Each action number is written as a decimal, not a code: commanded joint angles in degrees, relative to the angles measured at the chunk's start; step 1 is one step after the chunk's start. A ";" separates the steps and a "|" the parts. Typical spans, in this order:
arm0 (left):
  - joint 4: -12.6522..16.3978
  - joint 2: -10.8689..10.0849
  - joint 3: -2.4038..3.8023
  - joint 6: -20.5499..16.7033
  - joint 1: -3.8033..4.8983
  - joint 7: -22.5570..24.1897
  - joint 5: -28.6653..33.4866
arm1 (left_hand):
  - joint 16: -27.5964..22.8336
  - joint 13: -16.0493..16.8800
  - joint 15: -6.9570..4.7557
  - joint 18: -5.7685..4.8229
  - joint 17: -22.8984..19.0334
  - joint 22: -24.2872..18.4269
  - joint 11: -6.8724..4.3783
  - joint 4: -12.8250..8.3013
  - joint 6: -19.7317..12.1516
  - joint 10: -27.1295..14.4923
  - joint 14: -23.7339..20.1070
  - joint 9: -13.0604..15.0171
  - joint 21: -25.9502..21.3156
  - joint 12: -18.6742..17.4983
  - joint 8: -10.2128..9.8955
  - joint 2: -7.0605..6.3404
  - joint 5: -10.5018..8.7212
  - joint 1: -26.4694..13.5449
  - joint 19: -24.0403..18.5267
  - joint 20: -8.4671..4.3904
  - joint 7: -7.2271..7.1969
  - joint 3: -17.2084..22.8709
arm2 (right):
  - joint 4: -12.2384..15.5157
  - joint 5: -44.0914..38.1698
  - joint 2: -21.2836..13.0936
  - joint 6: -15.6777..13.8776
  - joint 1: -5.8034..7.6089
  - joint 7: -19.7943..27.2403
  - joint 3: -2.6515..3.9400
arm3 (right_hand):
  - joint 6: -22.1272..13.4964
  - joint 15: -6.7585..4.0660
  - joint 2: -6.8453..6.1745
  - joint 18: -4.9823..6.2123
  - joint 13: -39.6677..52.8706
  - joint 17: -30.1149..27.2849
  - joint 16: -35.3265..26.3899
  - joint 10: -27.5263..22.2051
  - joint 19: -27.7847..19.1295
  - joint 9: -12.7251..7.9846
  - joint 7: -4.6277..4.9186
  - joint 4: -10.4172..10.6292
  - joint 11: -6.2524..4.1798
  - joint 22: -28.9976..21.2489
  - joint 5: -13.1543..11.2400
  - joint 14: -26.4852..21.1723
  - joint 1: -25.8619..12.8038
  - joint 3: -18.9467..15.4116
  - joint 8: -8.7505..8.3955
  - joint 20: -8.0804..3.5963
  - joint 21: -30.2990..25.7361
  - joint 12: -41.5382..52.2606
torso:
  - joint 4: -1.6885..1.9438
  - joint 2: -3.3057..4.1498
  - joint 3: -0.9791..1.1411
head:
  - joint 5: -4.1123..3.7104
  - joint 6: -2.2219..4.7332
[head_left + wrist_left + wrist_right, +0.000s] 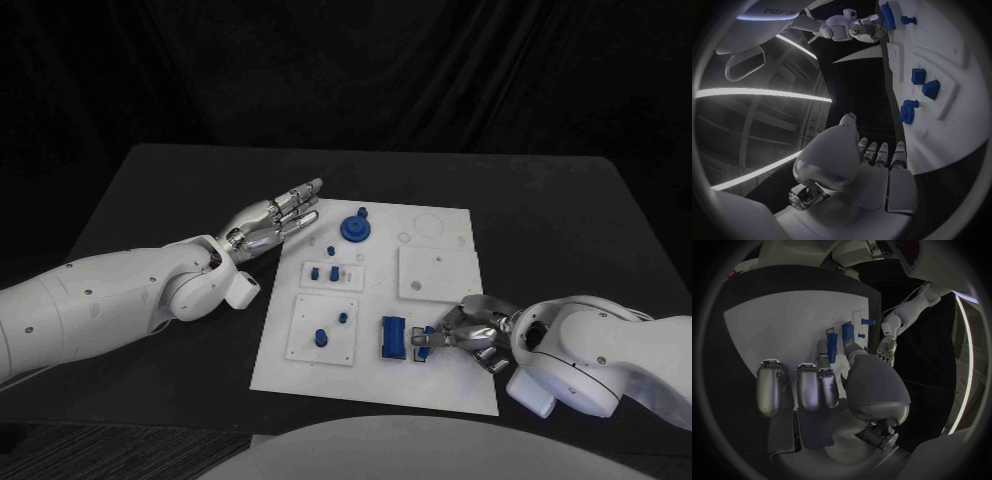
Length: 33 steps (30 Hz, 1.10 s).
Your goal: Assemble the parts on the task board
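Observation:
The white task board [433,375] lies mid-table. On it stand a blue round part [355,228], small blue parts [325,272], two blue pegs [330,328] and a long blue block [391,337]. My right hand [469,332] rests on the board's near right side, fingers curled, and pinches a small blue part [426,340] beside the block. In the right wrist view the thumb [853,347] lies against that part [847,332] and the block [832,347]. My left hand [274,222] hovers open at the board's far left edge, fingers straight and holding nothing [873,170].
A raised white square plate [437,272] sits on the board's right half, just beyond my right hand. Black table [562,220] surrounds the board, with free room on the far side and on the right. My left forearm [130,290] lies across the table's left side.

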 commanded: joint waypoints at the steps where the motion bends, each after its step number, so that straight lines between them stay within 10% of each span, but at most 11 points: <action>1: 0.01 0.10 0.04 0.83 -0.12 0.44 0.01 | -0.21 -0.10 0.49 -0.19 -0.05 -0.08 -0.19 -0.06 -0.02 0.02 0.18 0.11 -0.19 -0.38 0.17 0.12 0.39 0.72 0.04 0.32 0.56 0.35 | 0.21 -2.21 0.15 2.66 -0.31 -1.69 -0.32 | -0.42 -0.56 0.07 0.82 15.06 -0.04 -0.25 5.97 2.61 -0.15 0.15 -0.04 -0.39 12.17 -0.17 3.08 -0.34 -0.38 0.11 -0.26 -0.27 0.15 | -0.02 -0.02 0.00 | 0.08 0.00; 6: -0.07 0.08 0.04 1.02 -0.16 0.31 0.01 | -0.21 -0.10 0.63 -0.22 -0.05 -0.08 -0.33 -0.09 0.19 0.02 0.18 0.14 -0.19 -0.38 0.20 0.14 0.42 0.76 0.04 0.41 0.96 0.42 | 0.52 -6.16 0.18 3.19 -0.31 -1.63 -0.32 | -1.07 -0.68 0.32 0.84 15.06 -0.01 -0.25 5.97 2.54 1.03 -0.03 0.35 -0.54 12.14 0.18 3.08 0.36 -1.61 2.03 -0.36 -0.39 0.15 | 0.00 -0.03 0.02 | 0.12 0.00; 9: -0.10 0.07 0.04 1.15 -0.18 0.22 0.01 | -0.21 -0.10 0.68 -0.25 -0.05 -0.08 -0.42 -0.10 0.36 0.02 0.18 0.16 -0.19 -0.38 0.23 0.15 0.42 0.78 0.04 0.45 1.24 0.45 | 0.72 -8.48 0.17 3.61 -0.31 -1.67 -0.32 | -3.13 -0.89 0.82 0.84 15.06 0.11 -0.21 5.97 2.55 3.80 -0.32 1.04 -0.85 12.16 0.27 3.11 1.46 -3.46 6.36 -0.60 -0.38 0.15 | 0.00 -0.05 0.00 | 0.13 0.00; 12: -0.15 0.06 0.04 1.26 -0.20 0.16 0.01 | -0.21 -0.10 0.85 -0.31 -0.05 -0.08 -0.64 -0.11 0.62 0.02 0.18 0.20 -0.19 -0.38 0.28 0.18 0.41 0.78 0.04 0.54 1.81 0.52 | 0.93 -11.16 0.12 4.00 -0.32 -1.75 -0.32 | -6.36 -1.47 1.43 0.83 15.06 0.20 -0.19 5.97 2.59 9.82 -1.01 1.98 -1.55 12.17 0.31 3.16 2.76 -5.84 14.57 -1.09 -0.38 0.15 | 0.01 -0.04 0.00 | 0.21 0.00; 19: -0.22 0.00 0.04 1.59 -0.26 -0.11 0.01 | -0.21 -0.10 1.15 -0.43 -0.05 -0.08 -0.80 -0.07 1.17 0.02 0.18 0.28 -0.19 -0.38 0.38 0.22 0.39 0.73 0.04 0.70 2.55 0.59 | 1.32 -16.19 -0.09 4.99 -0.32 -2.06 -0.32 | -10.02 -2.36 1.84 0.80 15.06 0.35 -0.18 5.97 2.68 18.87 -2.27 3.17 -2.56 12.22 0.30 3.21 3.93 -7.79 25.06 -1.88 -0.31 0.15 | -0.06 -0.04 0.02 | 0.42 0.00; 33: -0.40 -0.03 0.04 2.19 -0.57 -0.80 0.01 | -0.21 -0.10 1.35 -0.57 -0.05 -0.08 -0.62 0.02 2.89 0.02 0.18 0.53 -0.19 -0.38 0.77 0.28 0.31 0.58 0.04 0.84 4.18 0.70 | 2.09 -18.63 -0.17 4.57 -0.32 -1.40 -0.32 | -12.96 -3.26 1.81 0.76 15.06 0.45 -0.20 5.97 2.79 28.40 -3.50 4.79 -3.62 12.27 0.11 3.24 4.46 -8.64 33.71 -2.75 -0.21 0.15 | -0.03 -0.04 0.03 | 0.43 0.00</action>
